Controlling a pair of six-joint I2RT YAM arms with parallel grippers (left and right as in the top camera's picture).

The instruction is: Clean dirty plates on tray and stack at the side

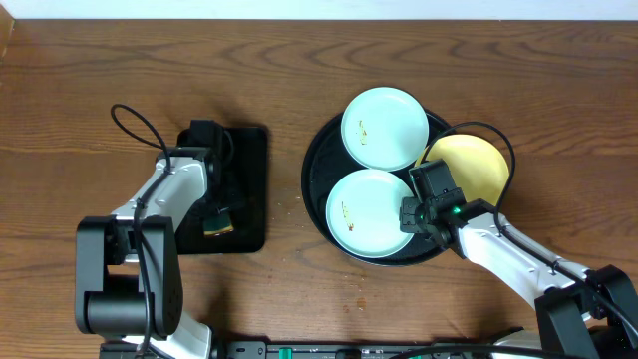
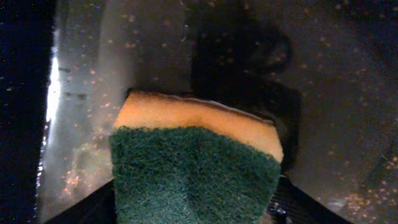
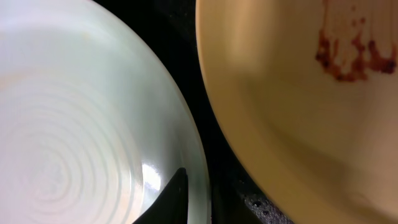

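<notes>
Tight on the tray point(image 1: 311, 189): upper blue plate point(image 1: 384, 127), lower blue plate point(image 1: 364, 211) and yellow plate point(image 1: 477, 165) crowd it, packed close. There's one dark slot between lower blue and yellow, and the right gripper point(image 1: 411, 214) sits in it. Left gripper point(image 1: 216, 214) is stuffed with the sponge point(image 2: 193, 168), over the small tray point(image 1: 251, 160). Open table point(image 1: 284, 269) between the trays, wide along the far side.

Two pale blue plates point(image 1: 384, 127) and one pale yellow plate point(image 1: 477, 165) are sitting on one round black tray point(image 1: 317, 175). One rectangular black tray point(image 1: 249, 189) is carrying one sponge point(image 2: 193, 168). Two robot arms point(image 1: 164, 194) are reaching over one wooden table point(image 1: 100, 60).
</notes>
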